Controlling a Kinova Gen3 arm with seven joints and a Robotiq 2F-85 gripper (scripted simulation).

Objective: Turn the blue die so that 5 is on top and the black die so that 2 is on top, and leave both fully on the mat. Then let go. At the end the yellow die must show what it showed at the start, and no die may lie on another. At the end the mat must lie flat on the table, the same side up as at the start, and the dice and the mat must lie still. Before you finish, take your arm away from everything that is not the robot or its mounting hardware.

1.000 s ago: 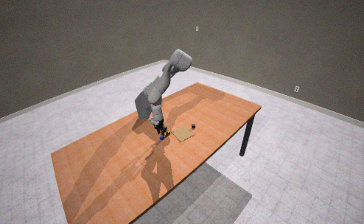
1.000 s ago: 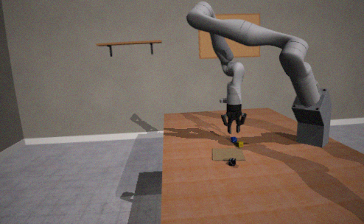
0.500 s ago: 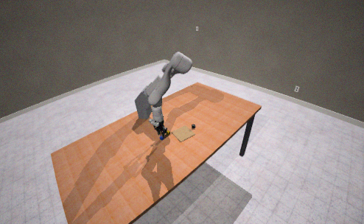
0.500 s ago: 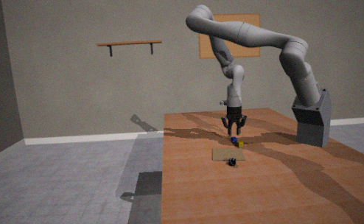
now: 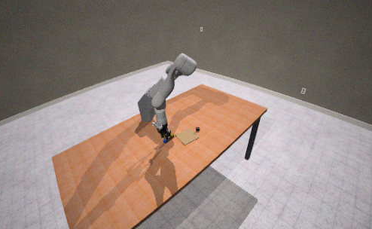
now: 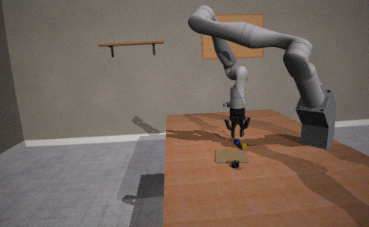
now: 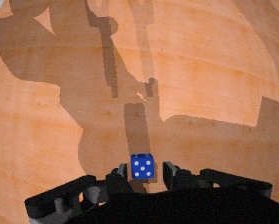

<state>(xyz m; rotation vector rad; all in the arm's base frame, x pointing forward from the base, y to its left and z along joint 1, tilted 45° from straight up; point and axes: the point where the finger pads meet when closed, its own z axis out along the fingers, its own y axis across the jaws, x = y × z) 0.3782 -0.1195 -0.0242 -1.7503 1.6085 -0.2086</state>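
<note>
The blue die lies on the bare table, off the tan mat. My gripper hangs straight above the die with its fingers partly apart and nothing between them. In the wrist view the blue die shows between the two fingertips of the gripper, below them. The yellow die lies on the table right beside the blue one, just off the mat's far edge. The black die lies at the mat's near edge, seemingly just off it. In the top view the blue die is under the gripper.
The arm's grey base stands on the table at the right. The table's edge runs at the left of the mat in the exterior view. A wall shelf is far behind.
</note>
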